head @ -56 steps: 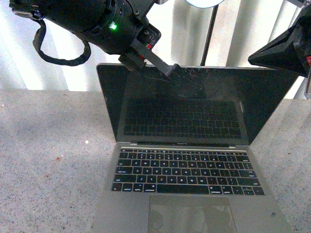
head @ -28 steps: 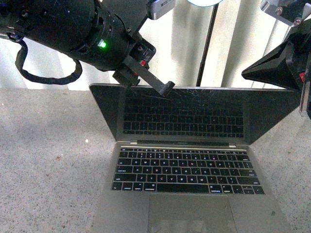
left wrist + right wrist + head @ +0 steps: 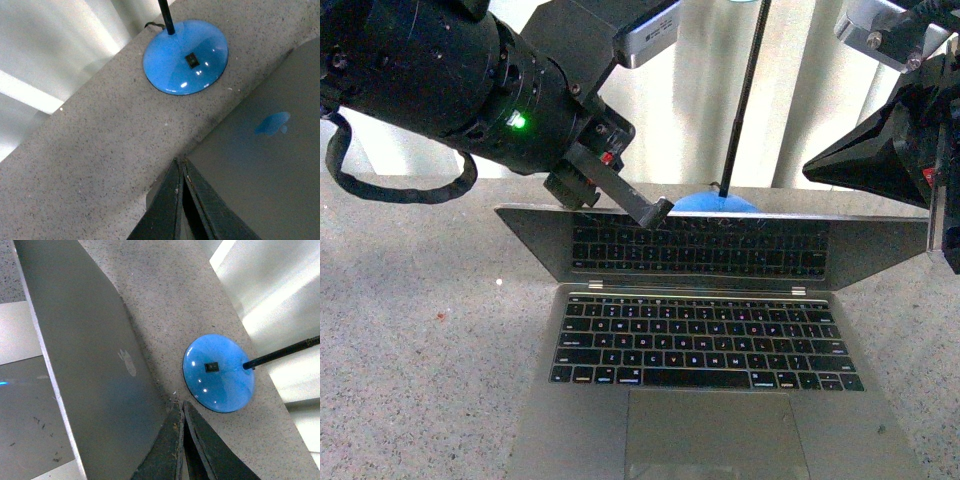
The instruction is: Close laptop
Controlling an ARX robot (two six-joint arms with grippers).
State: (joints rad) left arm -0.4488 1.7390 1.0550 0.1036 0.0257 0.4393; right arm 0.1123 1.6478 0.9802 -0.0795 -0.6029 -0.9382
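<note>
One laptop (image 3: 705,345) is seen, together with two tools and one blue lamp base (image 3: 715,203).

The laptop is placed on the speckled grey bench (image 3: 420,350), in the middle of the front view, with its trackpad nearest the camera. Its body is grey-silver metal with black keys and a large trackpad. The lid is tilted well forward over the keyboard, so that it is only partly open, and the rows of keys are mirrored in the glossy black screen. In the right wrist view the lid's outer face (image 3: 90,365) is shown as plain grey with a pale logo (image 3: 127,362). In the left wrist view the same face (image 3: 260,165) is seen with the logo tinted blue (image 3: 272,123).

The left tool (image 3: 655,212) is held at the top edge of the lid, left of its middle. Its jaws are seen pressed together with nothing between them (image 3: 180,167). Whether the edge is actually touched cannot be told. The right tool (image 3: 810,172) is held above the lid's right part, apart from it. Its jaws are likewise brought together on nothing (image 3: 180,409).

The lamp base is set on the bench just behind the lid. A small black switch (image 3: 192,60) is carried on its top, and a thin black pole (image 3: 745,95) rises from it.
</note>
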